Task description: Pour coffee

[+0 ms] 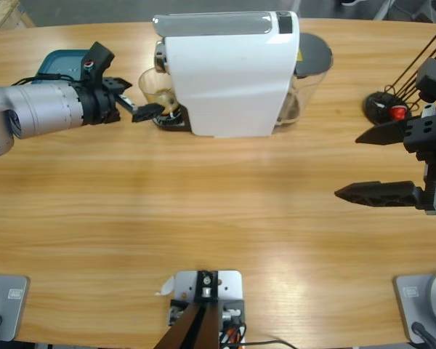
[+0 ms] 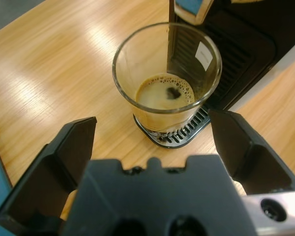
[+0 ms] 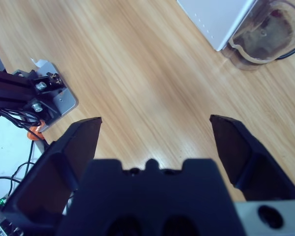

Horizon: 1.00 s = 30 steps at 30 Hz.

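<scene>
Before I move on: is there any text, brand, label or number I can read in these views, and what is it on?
None is legible.
Coffee machine: a yellow sticker at its right side, and a small white label behind the glass in the left wrist view; both too small to read.
Nothing is printed on the glass or on either hand.

The high view looks straight down on the whole surface (image 1: 218, 218) from far up. The left wrist view sits low and close, facing the glass (image 2: 166, 78) by the coffee machine (image 1: 229, 73); both views share those. The right wrist view looks down on bare wood, with the machine's corner at its top.
</scene>
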Motion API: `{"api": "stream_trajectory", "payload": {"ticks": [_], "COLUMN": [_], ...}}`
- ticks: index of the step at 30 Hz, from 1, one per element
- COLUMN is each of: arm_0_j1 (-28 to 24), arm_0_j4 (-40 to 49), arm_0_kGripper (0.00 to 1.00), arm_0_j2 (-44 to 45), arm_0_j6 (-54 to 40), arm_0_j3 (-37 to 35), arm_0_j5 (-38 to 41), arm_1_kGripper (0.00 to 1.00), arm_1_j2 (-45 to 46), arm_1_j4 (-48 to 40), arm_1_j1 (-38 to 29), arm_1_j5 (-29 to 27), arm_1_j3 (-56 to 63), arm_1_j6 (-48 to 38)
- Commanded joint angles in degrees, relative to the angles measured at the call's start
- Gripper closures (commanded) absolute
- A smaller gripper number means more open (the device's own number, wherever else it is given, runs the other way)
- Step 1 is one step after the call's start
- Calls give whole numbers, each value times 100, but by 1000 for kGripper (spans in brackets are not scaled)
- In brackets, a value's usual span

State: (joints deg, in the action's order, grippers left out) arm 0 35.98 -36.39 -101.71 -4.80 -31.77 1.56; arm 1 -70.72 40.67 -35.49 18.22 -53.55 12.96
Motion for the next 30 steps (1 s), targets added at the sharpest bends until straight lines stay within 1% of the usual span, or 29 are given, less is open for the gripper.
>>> {"api": "stream_trajectory", "payload": {"ticks": [1, 10, 20, 30], "arm_0_j1": [-31, -36, -140, -188], "arm_0_j4": [-453, -1042, -1288, -1686], "arm_0_kGripper": [7, 9, 9, 9], "arm_0_j2": [-585, -886, -1060, -1221], "arm_0_j6": [-162, -178, -179, -179], "arm_0_j3": [163, 163, 215, 189], "arm_0_j5": [170, 287, 352, 639], "arm_1_kGripper": [0, 0, 0, 0], "arm_1_j2": [-56, -103, -161, -170], "arm_1_j4": [-15, -10, -15, -15], "arm_1_j1": [-63, -63, -63, -63], "arm_1_j5": [-56, -56, -65, -65], "arm_1_j3": [152, 133, 126, 126], "arm_1_j6": [-74, -74, -74, -74]}}
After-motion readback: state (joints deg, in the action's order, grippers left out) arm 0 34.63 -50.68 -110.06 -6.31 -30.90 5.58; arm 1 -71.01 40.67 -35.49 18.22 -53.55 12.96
